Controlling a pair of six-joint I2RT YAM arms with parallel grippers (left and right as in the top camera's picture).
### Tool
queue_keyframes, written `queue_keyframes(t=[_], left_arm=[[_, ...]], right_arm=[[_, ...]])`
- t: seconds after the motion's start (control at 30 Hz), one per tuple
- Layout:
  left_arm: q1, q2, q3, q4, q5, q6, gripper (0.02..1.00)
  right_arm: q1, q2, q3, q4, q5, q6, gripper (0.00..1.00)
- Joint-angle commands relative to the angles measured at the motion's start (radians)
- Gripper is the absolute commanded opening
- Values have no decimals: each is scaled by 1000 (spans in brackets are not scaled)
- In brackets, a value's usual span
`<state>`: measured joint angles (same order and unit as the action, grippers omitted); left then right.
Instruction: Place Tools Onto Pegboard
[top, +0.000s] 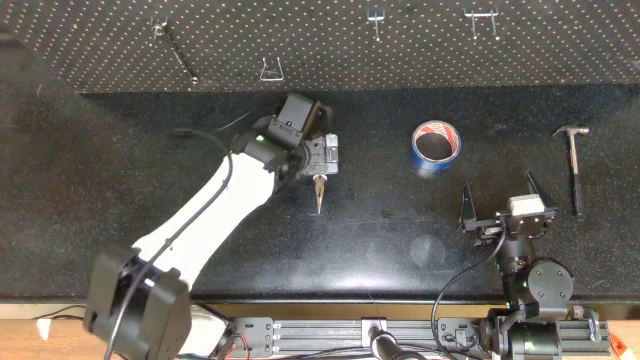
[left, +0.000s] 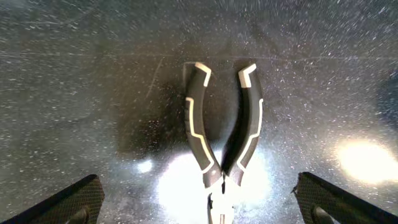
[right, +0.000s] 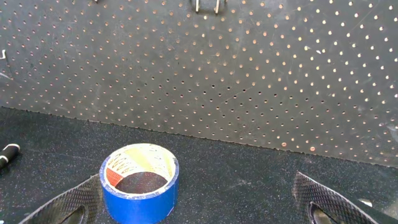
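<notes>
The left end effector (left: 202, 204) is seen spread wide above the desk (top: 120, 180), nothing gripped. One finger (left: 74, 198) is set at each side of the pliers (left: 196, 130), and a clear gap is left on both sides, so no contact is made. The pliers are laid flat on the desk with the handles parted. In the top view the nose (top: 320, 200) is pointed to 6 o'clock, just clear of the arm's head. Whether the fingers are resting on the desk cannot be told.

The right end effector (top: 497, 203) is held open too, and nothing is carried. It is parked at 5 o'clock of the blue tape roll (top: 436, 147), well apart from it. From its own wrist view the roll (right: 140, 186) is seen standing on its flat side between the two spread fingers and beyond them, untouched.

The hammer (top: 573, 165) is laid at 3 o'clock of the tape roll, head to 12 o'clock. On the pegboard (top: 330, 45) at 12 o'clock, a wrench (top: 181, 52) is hung at 11 o'clock of the pliers, and bare hooks (top: 270, 70) are dotted along to its right.
</notes>
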<state>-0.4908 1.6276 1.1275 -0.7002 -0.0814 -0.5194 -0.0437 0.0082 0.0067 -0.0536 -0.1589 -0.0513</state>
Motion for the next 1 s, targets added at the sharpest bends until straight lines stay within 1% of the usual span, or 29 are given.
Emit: queue_keyframes(t=[0.03, 0.37, 1.0], left_arm=[[-26, 66, 39, 4, 3, 31, 996], [-28, 173, 39, 92, 7, 30, 996], [-27, 281, 114, 90, 3, -35, 996]], right_arm=[[-3, -7, -3, -6, -9, -10, 998], [-3, -7, -3, -6, -9, -10, 998], [-3, -7, -3, -6, -9, -10, 998]])
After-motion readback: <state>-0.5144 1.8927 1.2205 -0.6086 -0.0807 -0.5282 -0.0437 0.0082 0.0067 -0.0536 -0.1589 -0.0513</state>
